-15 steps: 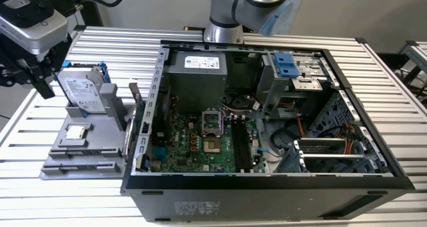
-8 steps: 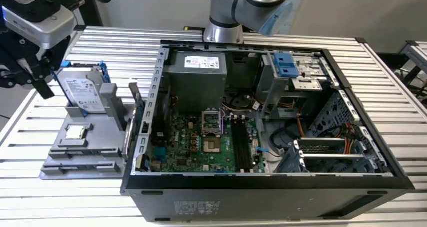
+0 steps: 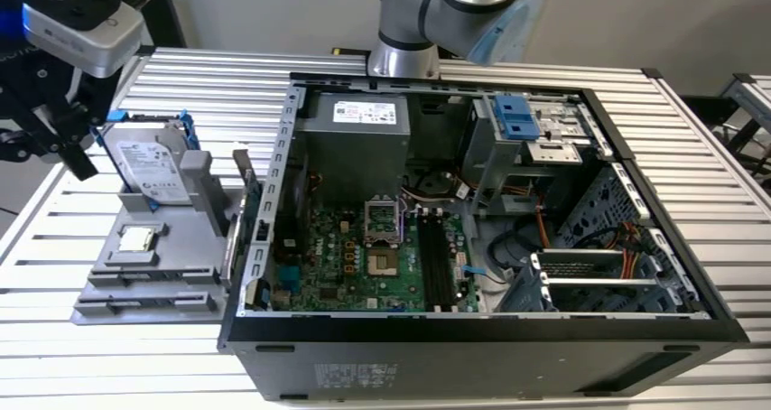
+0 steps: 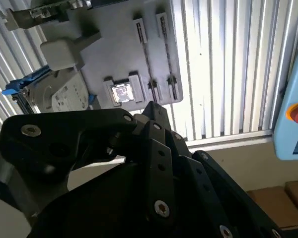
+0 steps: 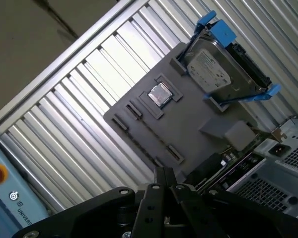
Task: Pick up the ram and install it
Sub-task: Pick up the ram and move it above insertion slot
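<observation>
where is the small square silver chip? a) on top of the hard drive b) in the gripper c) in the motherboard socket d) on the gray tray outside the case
d: the silver chip lies flat in a recess of the gray tray, outside the case, next to the upright hard drive.

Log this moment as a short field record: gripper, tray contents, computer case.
gripper: at the exterior view's left, beside the hard drive, higher than the grey tray
hard drive: blue frame, standing on edge in the tray
chip: small, square, silver, lying flat in the tray
computer case: open on the slatted table, motherboard's black slots exposed
</observation>
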{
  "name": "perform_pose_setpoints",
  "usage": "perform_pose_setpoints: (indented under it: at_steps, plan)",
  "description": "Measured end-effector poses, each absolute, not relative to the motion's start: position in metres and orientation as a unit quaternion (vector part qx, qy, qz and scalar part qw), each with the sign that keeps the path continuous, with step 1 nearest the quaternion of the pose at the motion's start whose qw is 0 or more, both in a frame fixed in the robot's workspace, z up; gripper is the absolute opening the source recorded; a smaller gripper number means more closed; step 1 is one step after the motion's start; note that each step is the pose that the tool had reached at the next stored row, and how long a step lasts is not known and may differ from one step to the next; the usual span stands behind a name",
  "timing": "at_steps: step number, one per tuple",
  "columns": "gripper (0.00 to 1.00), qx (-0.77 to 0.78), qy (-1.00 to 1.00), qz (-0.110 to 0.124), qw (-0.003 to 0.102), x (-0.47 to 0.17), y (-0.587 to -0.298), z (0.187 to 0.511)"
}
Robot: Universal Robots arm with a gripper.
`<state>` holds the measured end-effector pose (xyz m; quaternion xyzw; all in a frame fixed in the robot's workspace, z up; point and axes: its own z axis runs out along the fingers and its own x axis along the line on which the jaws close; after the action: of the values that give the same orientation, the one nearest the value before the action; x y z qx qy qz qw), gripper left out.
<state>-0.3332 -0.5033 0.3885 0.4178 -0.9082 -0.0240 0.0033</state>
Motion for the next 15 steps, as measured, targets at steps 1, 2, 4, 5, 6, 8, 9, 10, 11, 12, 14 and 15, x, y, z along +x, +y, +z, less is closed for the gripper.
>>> perform_pose_setpoints:
  at_steps: [1,2,4,5,6,8,9,10,11,12,14,15]
  plan:
    - [0.00,0.426,-0.905,-0.024,0.004,-0.3332,-0.5033,0.3885]
    - [0.00,0.434,-0.901,-0.024,0.004,-0.3333,-0.5033,0.3885]
    - [0.00,0.450,-0.893,-0.023,0.005,-0.3333,-0.5033,0.3885]
    - [0.00,0.458,-0.889,-0.023,0.005,-0.3332,-0.5033,0.3885]
    - [0.00,0.467,-0.884,-0.023,0.005,-0.3332,-0.5033,0.3885]
    - [0.00,0.483,-0.875,-0.023,0.006,-0.3332,-0.5033,0.3885]
    - [0.00,0.490,-0.871,-0.023,0.006,-0.3332,-0.5033,0.3885]
    - [0.00,0.498,-0.867,-0.022,0.006,-0.3332,-0.5033,0.3885]
    - [0.00,0.506,-0.862,-0.022,0.006,-0.3333,-0.5033,0.3885]
    - [0.00,0.513,-0.858,-0.022,0.007,-0.3333,-0.5033,0.3885]
    - [0.00,0.530,-0.848,-0.022,0.007,-0.3332,-0.5033,0.3885]
    - [0.00,0.537,-0.843,-0.022,0.007,-0.3332,-0.5033,0.3885]
